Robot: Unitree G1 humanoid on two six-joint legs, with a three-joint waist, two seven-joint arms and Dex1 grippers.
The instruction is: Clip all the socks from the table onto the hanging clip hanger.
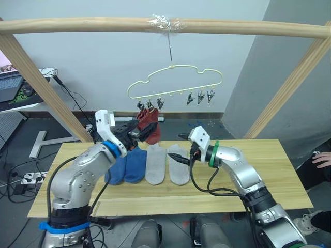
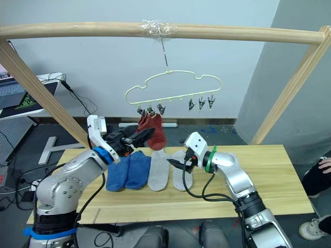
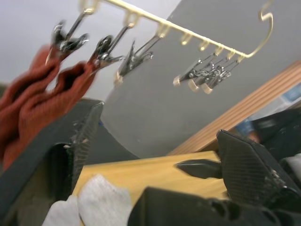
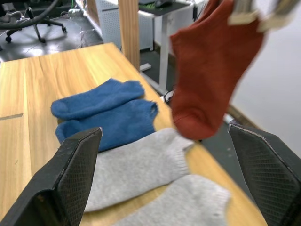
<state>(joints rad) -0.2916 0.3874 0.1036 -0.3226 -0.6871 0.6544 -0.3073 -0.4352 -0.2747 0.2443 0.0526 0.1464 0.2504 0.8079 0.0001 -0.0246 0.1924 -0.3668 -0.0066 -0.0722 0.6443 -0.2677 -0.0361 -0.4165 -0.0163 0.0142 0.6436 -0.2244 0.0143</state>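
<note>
Left eye view: two rust red socks (image 1: pixel 149 124) hang clipped on the clip hanger (image 1: pixel 176 85); blue socks (image 1: pixel 128 165) and grey socks (image 1: pixel 168 164) lie on the desk (image 1: pixel 258 175). Both grippers' fingers are apart.

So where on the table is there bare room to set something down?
Bare wood on the table beyond the right gripper, and along its near edge. Crowded mid-left: blue socks and grey socks lie side by side.

Four socks (image 1: pixel 151 164) in a row on the table (image 1: pixel 269 175); two more clipped on the clip hanger (image 1: pixel 176 82) above, at left end.
</note>
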